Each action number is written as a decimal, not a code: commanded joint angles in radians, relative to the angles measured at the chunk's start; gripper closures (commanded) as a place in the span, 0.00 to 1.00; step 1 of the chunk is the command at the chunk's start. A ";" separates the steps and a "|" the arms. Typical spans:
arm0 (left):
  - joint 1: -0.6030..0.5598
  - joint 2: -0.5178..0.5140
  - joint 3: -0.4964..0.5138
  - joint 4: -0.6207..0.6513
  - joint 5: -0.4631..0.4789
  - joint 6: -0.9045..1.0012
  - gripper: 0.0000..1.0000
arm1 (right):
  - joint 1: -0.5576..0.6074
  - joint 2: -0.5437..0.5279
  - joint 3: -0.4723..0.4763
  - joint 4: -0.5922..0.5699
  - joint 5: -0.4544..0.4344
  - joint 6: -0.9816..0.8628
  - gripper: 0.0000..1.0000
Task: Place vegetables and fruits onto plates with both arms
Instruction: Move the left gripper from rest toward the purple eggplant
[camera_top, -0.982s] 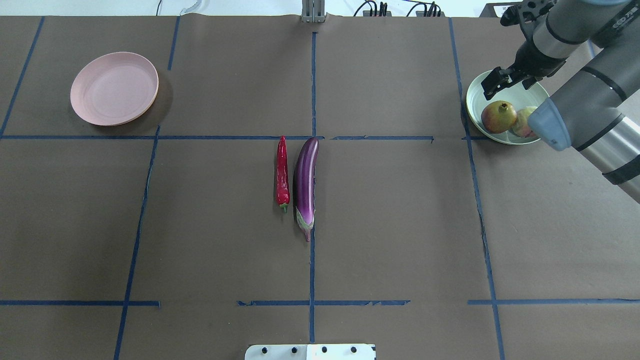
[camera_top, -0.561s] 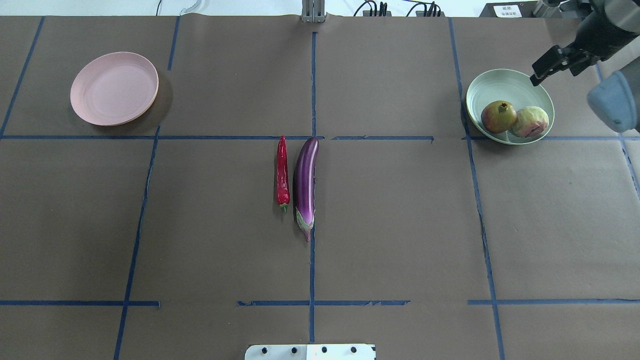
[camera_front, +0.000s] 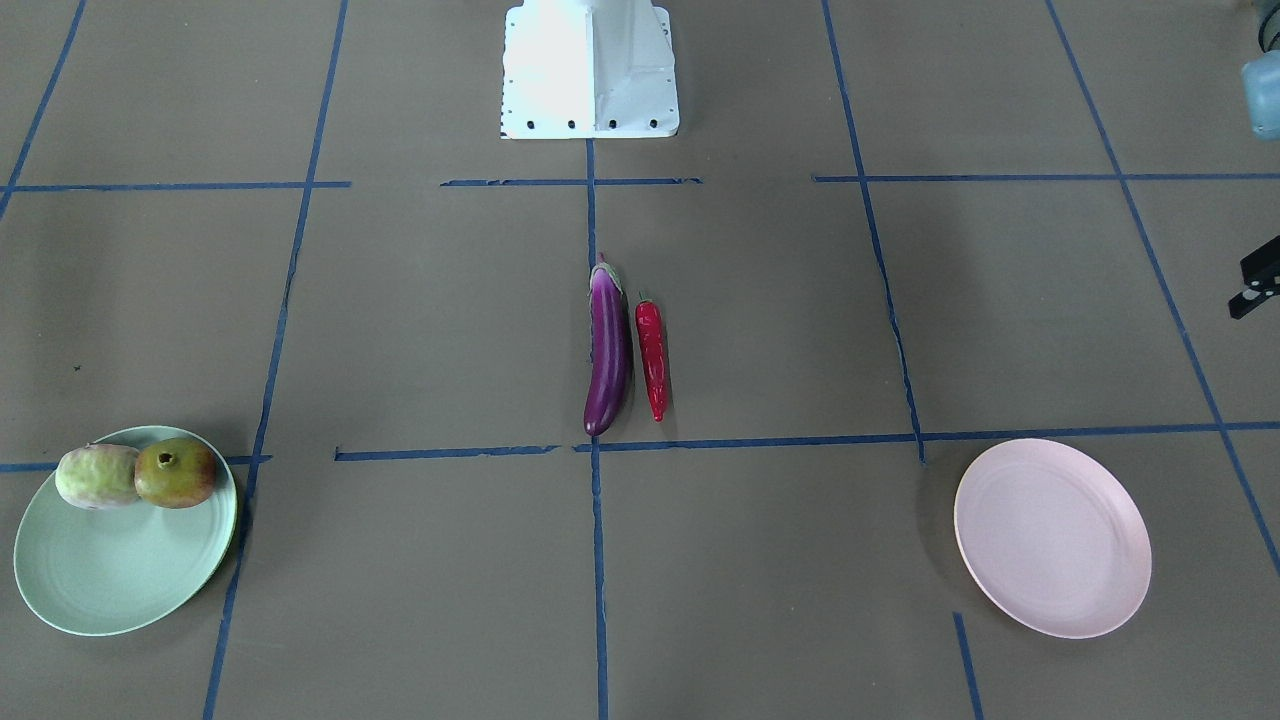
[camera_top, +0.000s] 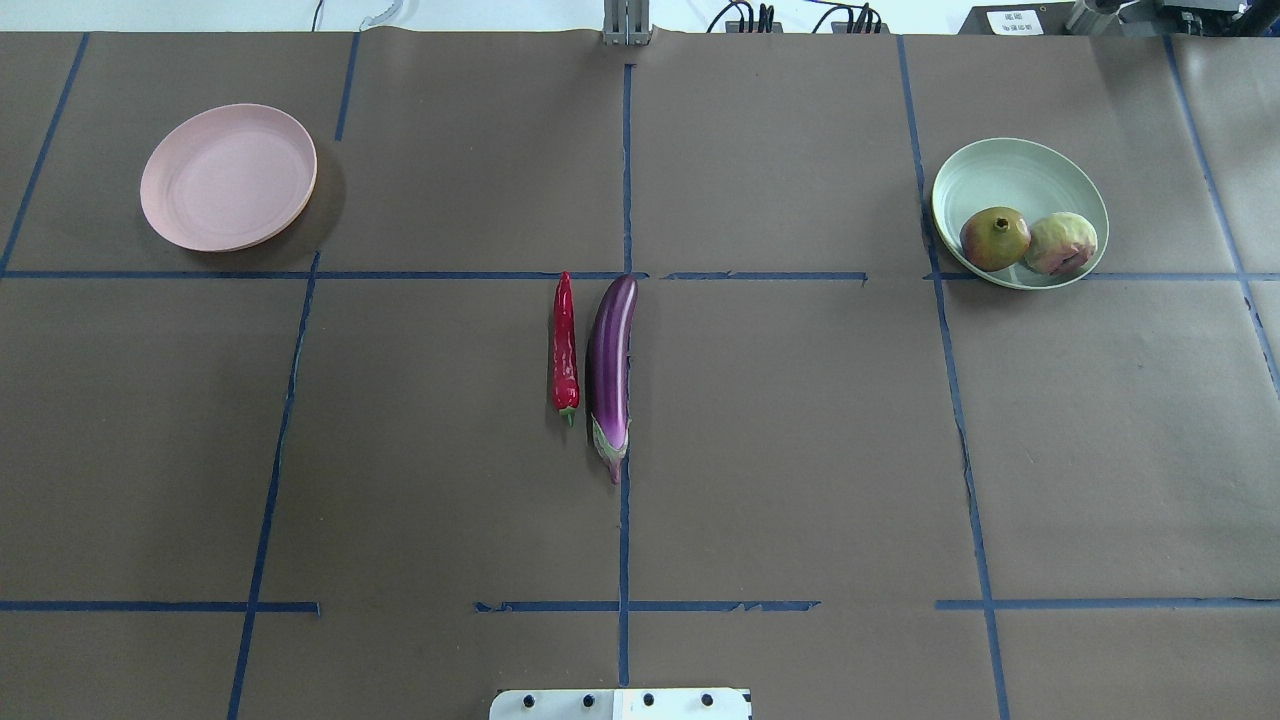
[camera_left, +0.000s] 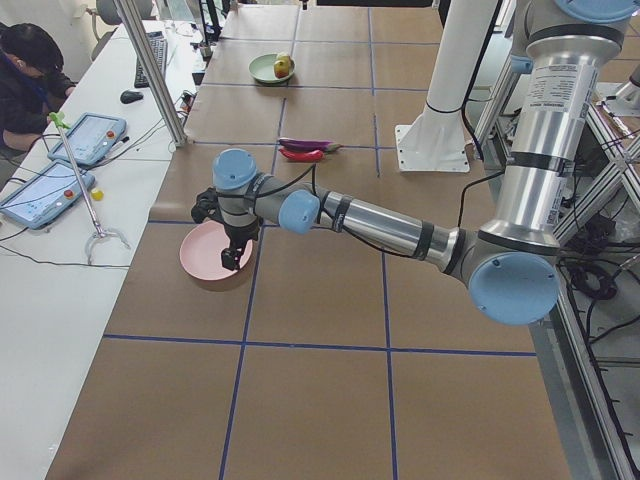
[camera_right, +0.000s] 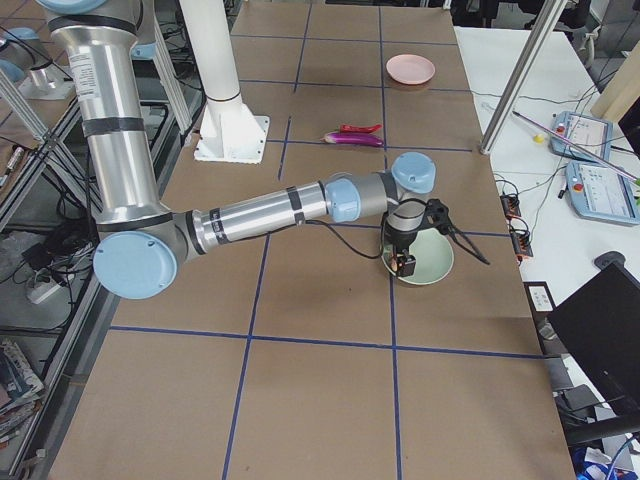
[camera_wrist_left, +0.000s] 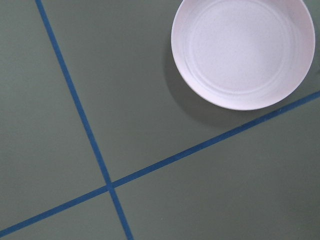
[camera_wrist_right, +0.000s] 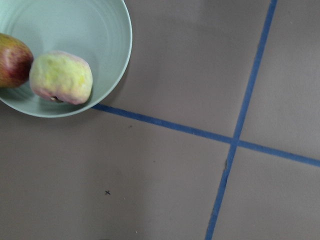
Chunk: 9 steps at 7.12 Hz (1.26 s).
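The purple eggplant (camera_top: 611, 370) and the red chili pepper (camera_top: 565, 345) lie side by side at the table's middle. The pomegranate-like fruit (camera_top: 995, 238) and the pale lumpy ball (camera_top: 1061, 243) rest in the mint green plate (camera_top: 1010, 170) at the far right. The pink plate (camera_top: 228, 177) at the far left holds nothing. My left gripper (camera_left: 236, 258) hangs to the left of the pink plate; only a black edge of it (camera_front: 1256, 290) shows in the front view. My right gripper (camera_right: 403, 264) hangs to the right of the green plate. Both grippers are open.
The white base block (camera_front: 590, 70) stands at the table's near middle edge. Blue tape lines divide the brown table cover. Cables and a metal post (camera_top: 626, 22) sit at the far edge. An operator (camera_left: 25, 75) sits beside tablets at a side table.
My right arm has lifted away from above the green plate and left the overhead view to the right. Both fruits stay in the green plate.
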 joint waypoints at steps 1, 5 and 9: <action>0.218 -0.121 -0.031 -0.006 -0.002 -0.308 0.00 | 0.016 -0.080 -0.002 0.001 0.013 -0.001 0.00; 0.636 -0.415 0.023 0.004 0.239 -0.906 0.00 | 0.030 -0.121 0.002 0.002 0.013 0.004 0.00; 0.805 -0.753 0.347 -0.009 0.467 -1.138 0.08 | 0.030 -0.117 0.004 0.002 0.013 0.004 0.00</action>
